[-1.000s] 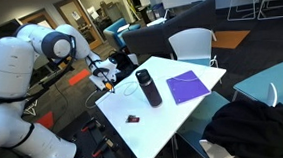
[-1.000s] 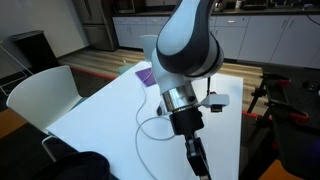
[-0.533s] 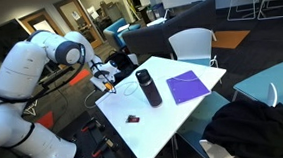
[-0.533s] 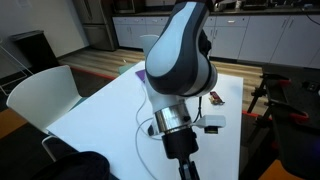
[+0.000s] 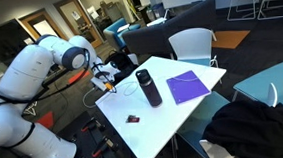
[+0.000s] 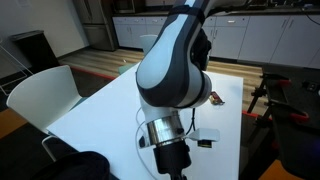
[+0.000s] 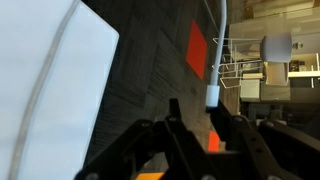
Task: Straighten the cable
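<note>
A thin white cable [image 6: 142,128] lies in a loose loop on the white table [image 6: 100,105]. It also shows in an exterior view [image 5: 123,87] near the table's edge. My gripper [image 5: 103,80] hangs just off that edge, low in an exterior view [image 6: 173,172]. In the wrist view the gripper [image 7: 197,108] is partly open near the cable's white plug end [image 7: 213,96]. The cord [image 7: 225,30] runs away from the plug. The arm hides part of the cable.
A black bottle [image 5: 148,88], a purple notebook [image 5: 188,87] and a small dark object [image 5: 132,119] lie on the table. White chairs [image 6: 40,95] stand around it. Carpeted floor with an orange patch [image 7: 196,48] lies below the gripper.
The arm has shifted a little, and the gripper has partly opened. The loop on the table has shifted slightly.
</note>
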Motion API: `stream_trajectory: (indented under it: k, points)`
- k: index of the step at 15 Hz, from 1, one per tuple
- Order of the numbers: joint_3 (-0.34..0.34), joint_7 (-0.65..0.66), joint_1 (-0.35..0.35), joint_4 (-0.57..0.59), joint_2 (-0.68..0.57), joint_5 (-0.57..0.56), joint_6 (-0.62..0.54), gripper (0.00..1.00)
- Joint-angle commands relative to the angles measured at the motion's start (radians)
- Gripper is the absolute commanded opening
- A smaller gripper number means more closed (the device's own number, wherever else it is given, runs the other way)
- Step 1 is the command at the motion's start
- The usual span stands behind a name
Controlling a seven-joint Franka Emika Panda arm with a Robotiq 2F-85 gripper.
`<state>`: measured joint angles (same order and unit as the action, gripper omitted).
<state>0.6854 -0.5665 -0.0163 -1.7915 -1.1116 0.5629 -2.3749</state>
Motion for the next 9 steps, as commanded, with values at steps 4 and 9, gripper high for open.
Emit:
stream_trajectory:
  k: [4, 9]
  points:
    - [-0.005, 0.013, 0.008, -0.026, 0.062, -0.059, -0.096, 0.92]
    - [-0.018, 0.044, 0.005, -0.072, 0.13, -0.145, -0.211, 1.0]
